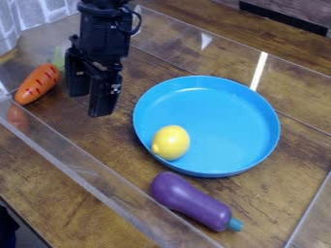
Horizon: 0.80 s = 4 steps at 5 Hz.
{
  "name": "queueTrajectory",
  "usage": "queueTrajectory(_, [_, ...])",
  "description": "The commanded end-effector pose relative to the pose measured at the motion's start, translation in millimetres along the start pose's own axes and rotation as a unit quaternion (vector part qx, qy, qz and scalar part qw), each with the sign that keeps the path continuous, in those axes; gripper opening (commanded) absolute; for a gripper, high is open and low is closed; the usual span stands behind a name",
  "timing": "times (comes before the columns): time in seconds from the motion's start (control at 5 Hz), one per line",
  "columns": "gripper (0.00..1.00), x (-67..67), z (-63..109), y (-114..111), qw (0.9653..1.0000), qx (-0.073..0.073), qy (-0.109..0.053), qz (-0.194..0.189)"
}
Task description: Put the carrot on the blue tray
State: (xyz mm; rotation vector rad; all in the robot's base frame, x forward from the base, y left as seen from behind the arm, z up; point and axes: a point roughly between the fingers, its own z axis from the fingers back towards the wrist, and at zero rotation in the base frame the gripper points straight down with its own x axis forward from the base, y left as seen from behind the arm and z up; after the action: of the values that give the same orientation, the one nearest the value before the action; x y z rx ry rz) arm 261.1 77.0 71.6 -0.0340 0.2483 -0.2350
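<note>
The carrot (37, 84) looks like a light, rigid toy, probably smooth plastic that could slip from a loose pinch. I would take it across the thick middle of the body, not at the narrow tip or the leafy end. It is orange, tapered, with dark groove lines; its green top is mostly hidden behind the gripper (88, 91). It lies on the wooden table (77, 184), left of the tray (246, 107) and well apart from it. The gripper hangs just beside the carrot, fingers spread wide, holding nothing.
</note>
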Motion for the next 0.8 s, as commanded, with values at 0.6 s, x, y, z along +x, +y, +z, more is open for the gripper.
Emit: queueTrajectory(0.6, [1.0, -13.9, 11.9, 23.0, 0.9987, 0.035, -0.037, 0.006])
